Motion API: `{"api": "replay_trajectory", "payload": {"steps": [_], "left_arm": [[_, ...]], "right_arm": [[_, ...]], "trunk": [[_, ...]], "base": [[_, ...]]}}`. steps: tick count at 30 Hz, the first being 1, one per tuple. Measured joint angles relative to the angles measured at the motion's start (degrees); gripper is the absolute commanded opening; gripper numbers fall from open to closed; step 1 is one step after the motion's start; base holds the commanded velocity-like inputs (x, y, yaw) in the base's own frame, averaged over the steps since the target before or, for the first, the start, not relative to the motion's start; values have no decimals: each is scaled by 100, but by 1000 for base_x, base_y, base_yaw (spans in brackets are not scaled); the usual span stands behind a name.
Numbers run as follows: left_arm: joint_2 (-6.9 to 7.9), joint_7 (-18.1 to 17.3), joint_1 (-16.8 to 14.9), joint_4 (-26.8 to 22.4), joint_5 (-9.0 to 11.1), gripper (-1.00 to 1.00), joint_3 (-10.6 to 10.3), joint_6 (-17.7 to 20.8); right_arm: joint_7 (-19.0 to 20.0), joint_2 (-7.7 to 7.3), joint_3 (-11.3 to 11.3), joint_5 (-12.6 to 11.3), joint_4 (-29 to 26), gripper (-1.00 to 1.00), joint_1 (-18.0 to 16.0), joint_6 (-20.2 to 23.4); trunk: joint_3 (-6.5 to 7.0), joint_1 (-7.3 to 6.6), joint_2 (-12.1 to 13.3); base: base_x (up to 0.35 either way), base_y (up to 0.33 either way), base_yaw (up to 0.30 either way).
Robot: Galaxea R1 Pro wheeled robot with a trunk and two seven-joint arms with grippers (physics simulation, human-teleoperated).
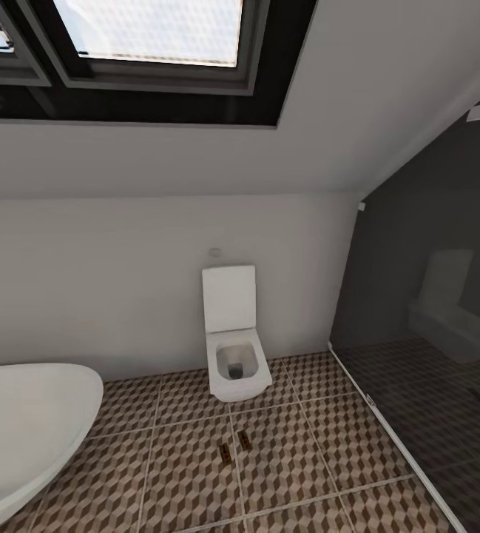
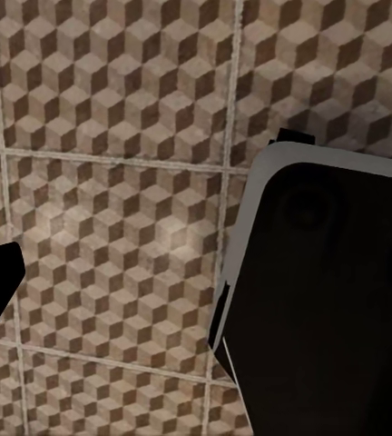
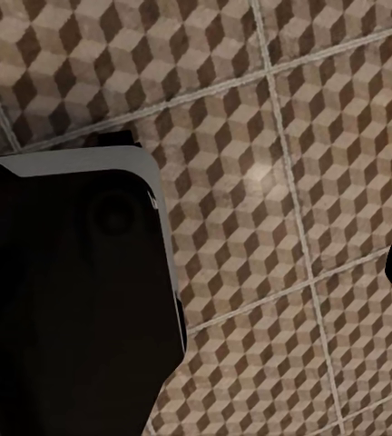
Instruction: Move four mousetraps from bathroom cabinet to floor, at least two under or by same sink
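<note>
**Across the tiled bathroom, two mousetraps on the floor**

Ahead of you the sloped white wall (image 1: 158,281) and dark-framed skylight (image 1: 143,66) take up the upper half of the head view. Below them the bathroom floor (image 1: 328,444) spreads in its cube-patterned tiles. You have a white bathtub (image 1: 18,422) at the left edge and a dark glass shower enclosure (image 1: 432,311) at the right. Against the wall stands the white toilet (image 1: 234,348), lid up. Two mousetraps (image 1: 234,446) lie just beside each other on the tiles in front of it. Both wrist views look at the tiles past dark robot parts, so you cannot tell how either gripper's fingers stand.
</note>
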Motion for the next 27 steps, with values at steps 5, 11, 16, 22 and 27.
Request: {"api": "replay_trajectory", "payload": {"steps": [5, 11, 16, 22, 27], "left_arm": [[1, 1, -2, -2, 3, 100, 2, -2], [-14, -1, -8, -11, 3, 100, 3, -6], [-39, -1, -12, -17, 0, 100, 2, -7], [-45, -1, -13, -13, -5, 100, 4, -5], [-25, -1, -4, -3, -4, 100, 5, -2]], "right_arm": [[1, 1, 0, 0, 1, 100, 1, -1], [-2, -2, 0, 0, 0, 100, -1, -1], [0, -1, -2, 0, 2, 100, 1, -1], [1, -5, -1, 0, 2, 100, 2, -2], [2, -6, -3, 0, 4, 100, 0, -2]], "trunk": [[0, 0, 0], [0, 0, 0], [0, 0, 0], [0, 0, 0], [0, 0, 0]], "base": [[0, 0, 0], [0, 0, 0], [0, 0, 0], [0, 0, 0], [0, 0, 0]]}}
